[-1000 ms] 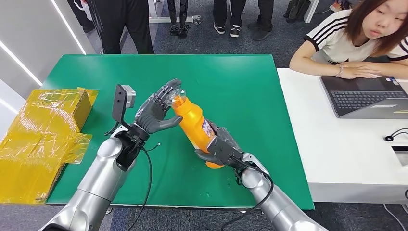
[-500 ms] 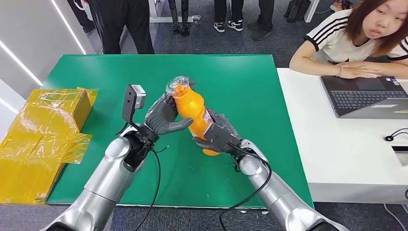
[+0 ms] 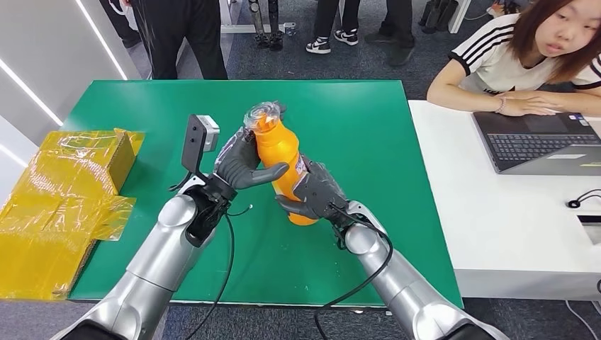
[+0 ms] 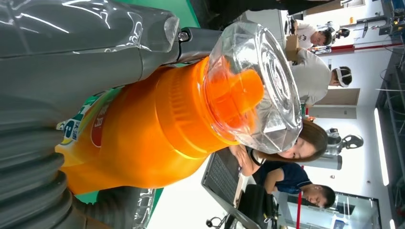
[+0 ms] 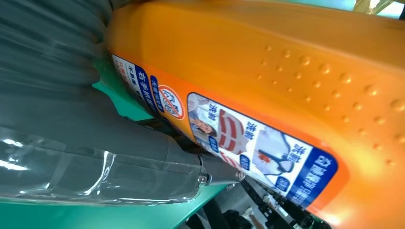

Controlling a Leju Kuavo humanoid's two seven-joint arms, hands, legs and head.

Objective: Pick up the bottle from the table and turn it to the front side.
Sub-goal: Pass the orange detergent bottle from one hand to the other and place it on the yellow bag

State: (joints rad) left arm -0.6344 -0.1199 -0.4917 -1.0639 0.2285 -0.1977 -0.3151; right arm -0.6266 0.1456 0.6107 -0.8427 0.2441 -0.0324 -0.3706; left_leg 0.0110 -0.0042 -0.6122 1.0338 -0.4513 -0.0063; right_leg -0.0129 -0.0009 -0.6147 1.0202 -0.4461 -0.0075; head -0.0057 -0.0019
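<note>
Robot lab: onlookers, laptop

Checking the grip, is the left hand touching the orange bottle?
Touching: head view shows the left hand open around the orange bottle's upper body.

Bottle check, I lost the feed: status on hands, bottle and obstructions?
Left hand is open around upper bottle. Right hand holds lower body. Bottle lifted off green table, cap up. Nothing obstructing.

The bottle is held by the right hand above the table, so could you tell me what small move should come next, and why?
Probably twist the bottle further: left hand is open around its upper body, right hand grips its lower, and the right wrist view shows a side label.
</note>
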